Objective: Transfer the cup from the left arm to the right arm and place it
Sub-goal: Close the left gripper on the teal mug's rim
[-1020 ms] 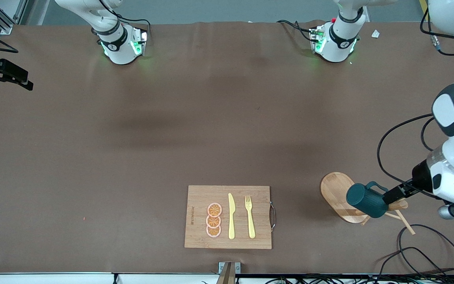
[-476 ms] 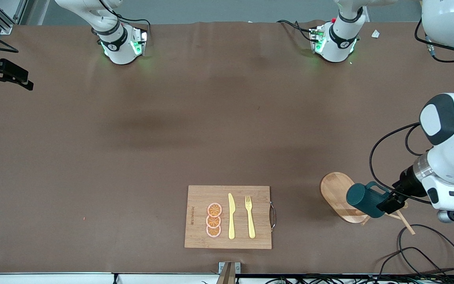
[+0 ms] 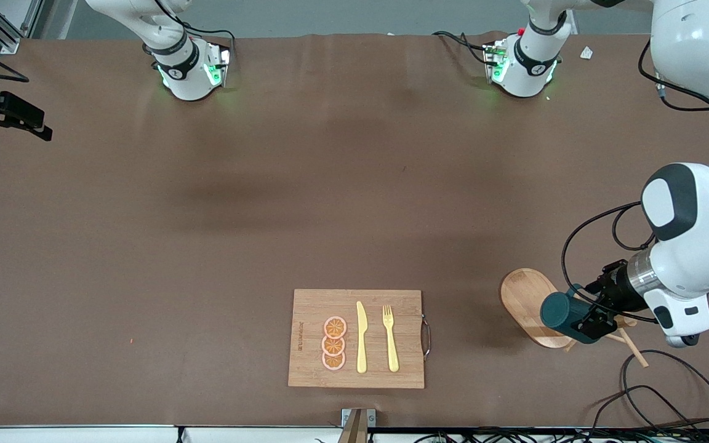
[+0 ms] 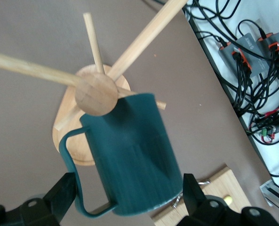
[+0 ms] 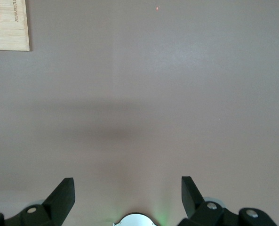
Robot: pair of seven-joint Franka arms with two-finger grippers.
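Where pegs cross, dark teal cup (image 4: 132,155).

A dark teal cup (image 3: 567,315), a pale wood rack (image 3: 530,295), yellow cutlery (image 3: 361,337), orange slices (image 3: 334,343) and a brown table (image 3: 207,215) are seen.

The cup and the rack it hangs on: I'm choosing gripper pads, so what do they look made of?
The cup looks like matte-glazed ceramic or enamelled metal: an even dark teal wall with a dull sheen and a thin loop handle; which of the two can't be told. The rack looks like pale unfinished wood: visible grain on its round knob, plain dowel pegs, and an oval base.
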